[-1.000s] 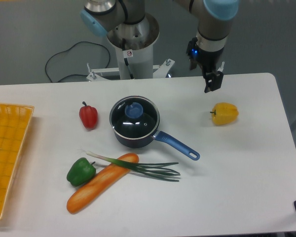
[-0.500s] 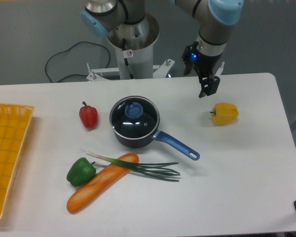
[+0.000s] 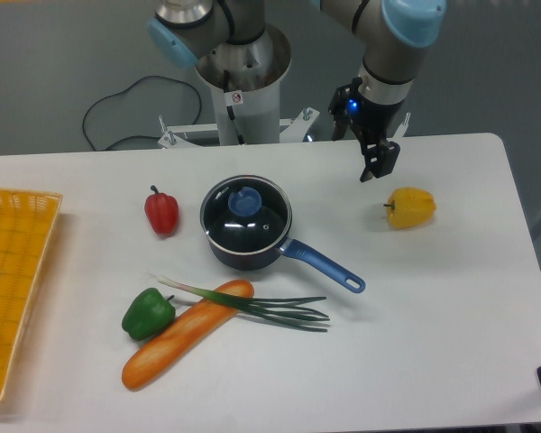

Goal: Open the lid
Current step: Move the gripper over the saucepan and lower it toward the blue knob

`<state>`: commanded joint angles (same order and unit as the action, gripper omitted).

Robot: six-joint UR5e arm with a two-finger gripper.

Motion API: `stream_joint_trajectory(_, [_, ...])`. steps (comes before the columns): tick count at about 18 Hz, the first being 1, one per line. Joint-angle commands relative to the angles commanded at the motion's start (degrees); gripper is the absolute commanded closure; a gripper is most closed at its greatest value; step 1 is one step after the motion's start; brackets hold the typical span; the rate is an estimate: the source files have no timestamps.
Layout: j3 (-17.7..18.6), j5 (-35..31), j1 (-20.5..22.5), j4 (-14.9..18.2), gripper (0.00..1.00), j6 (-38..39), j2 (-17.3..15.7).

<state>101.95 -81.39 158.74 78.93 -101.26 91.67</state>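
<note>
Approaching | gripper (image 3: 376,166) hangs above the table's far side, well right of the saucepan (image 3: 245,233), holding nothing; finger gap unreadable | lid (image 3: 246,214) sits closed on the saucepan | next: travel left, centre over blue knob (image 3: 245,200), descend, pinch.

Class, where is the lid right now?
The lid sits closed on the saucepan near the table's centre, between the red pepper and the yellow pepper.
</note>
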Motion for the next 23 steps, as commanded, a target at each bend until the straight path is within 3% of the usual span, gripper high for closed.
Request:
stream_joint_trajectory(5, [0.0, -0.6, -1.9, 0.0, 0.00, 4.6, -0.1])
stream_joint_trajectory(18, [-0.2, -6.6, -13.7, -2.0, 0.00, 25.4, 1.9])
stream_joint_trajectory(23, [3.2, -12.6, -20.8, -8.2, 0.00, 33.0, 4.0])
